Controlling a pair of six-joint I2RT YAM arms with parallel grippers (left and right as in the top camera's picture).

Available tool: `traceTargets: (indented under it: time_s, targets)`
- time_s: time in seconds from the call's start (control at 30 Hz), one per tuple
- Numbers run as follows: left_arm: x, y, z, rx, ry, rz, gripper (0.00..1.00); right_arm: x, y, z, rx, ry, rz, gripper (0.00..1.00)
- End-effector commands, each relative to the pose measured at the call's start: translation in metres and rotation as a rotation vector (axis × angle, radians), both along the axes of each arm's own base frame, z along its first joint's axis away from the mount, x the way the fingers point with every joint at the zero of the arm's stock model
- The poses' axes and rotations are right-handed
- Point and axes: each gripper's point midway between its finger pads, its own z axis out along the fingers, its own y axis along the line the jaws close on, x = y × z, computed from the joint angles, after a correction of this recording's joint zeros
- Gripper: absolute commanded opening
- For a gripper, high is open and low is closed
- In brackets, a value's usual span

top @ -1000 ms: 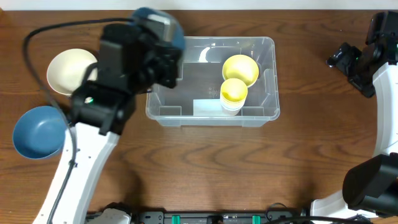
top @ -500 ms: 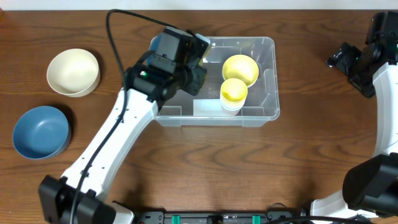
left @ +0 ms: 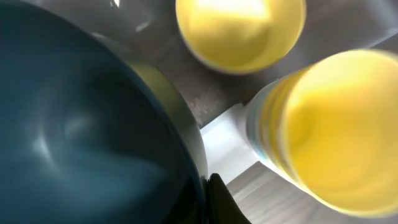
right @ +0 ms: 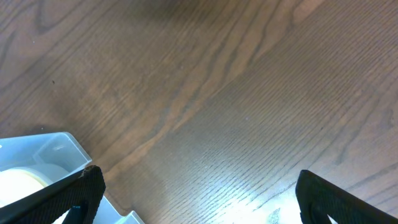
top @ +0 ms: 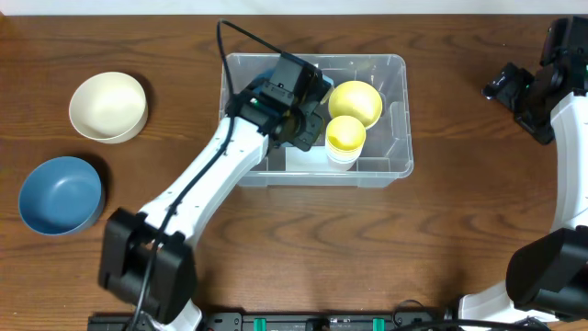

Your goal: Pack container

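- The left gripper [top: 292, 97] hangs inside the container [top: 317, 175], over its left half, with the white arm reaching in across the near-left wall.
- Its jaws are pressed together on the rim of a dark blue bowl [left: 81, 124]. In the left wrist view one dark fingertip [left: 217, 199] sits right against that rim, and the bowl's hollow fills the left of the picture.
- The right gripper [top: 514, 87] is well apart from all this, above the bare table [top: 441, 239] at the far right. Its jaws are spread wide and hold nothing; in its own view the two tips sit at the lower corners with wood grain between them.
- The container stands near the middle of the table, toward the far edge, open side up. Its long axis runs left to right across the table, and its short sides face the two arms.
- A pale label [top: 308, 158] lies at the near long wall.
- One corner of the container [right: 56, 146] shows at the lower left of the right wrist view.
- In the right half of the container sit a yellow bowl [top: 356, 101] and, just nearer the front wall, a yellow cup [top: 345, 136] – both open upward and close beside each other.
- The left wrist view shows the same pair beyond the held bowl: the yellow bowl [left: 239, 31] at the top and the cup [left: 336, 130] at the right.
- Outside, at the table's left, a cream bowl [top: 108, 106] and a lighter blue bowl [top: 60, 193] rest apart from each other, well clear of the container.
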Motion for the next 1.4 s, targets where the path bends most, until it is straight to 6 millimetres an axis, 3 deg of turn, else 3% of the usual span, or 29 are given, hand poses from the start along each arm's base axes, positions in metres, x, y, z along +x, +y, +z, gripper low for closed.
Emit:
traceTargets:
  time_s: [0.0, 0.3, 0.67, 0.97, 1.07, 1.23, 1.37]
  targets:
    - [0.009, 0.000, -0.006, 0.027, -0.013, -0.009, 0.06, 0.000, -0.002, -0.002, 0.000, 0.003, -0.019, 0.99]
    - [0.016, -0.003, -0.025, 0.038, 0.003, -0.008, 0.06, 0.000, -0.002, -0.002, 0.000, 0.003, -0.019, 0.99]
    - [0.020, -0.006, -0.024, 0.028, -0.013, -0.008, 0.12, 0.000, -0.002, -0.002, 0.000, 0.003, -0.019, 0.99]
    - [0.023, -0.007, -0.022, 0.020, -0.029, -0.007, 0.45, 0.000, -0.002, -0.002, 0.000, 0.003, -0.019, 0.99]
    - [0.031, -0.005, -0.011, 0.023, -0.072, 0.018, 0.50, 0.000, -0.002, -0.002, 0.000, 0.003, -0.019, 0.99]
    - [0.048, 0.009, 0.024, 0.004, -0.153, 0.128, 0.58, 0.000, -0.002, -0.002, 0.000, 0.003, -0.019, 0.99]
    - [0.057, 0.039, 0.056, -0.065, -0.182, 0.274, 0.58, 0.000, -0.002, -0.002, 0.000, 0.003, -0.019, 0.99]
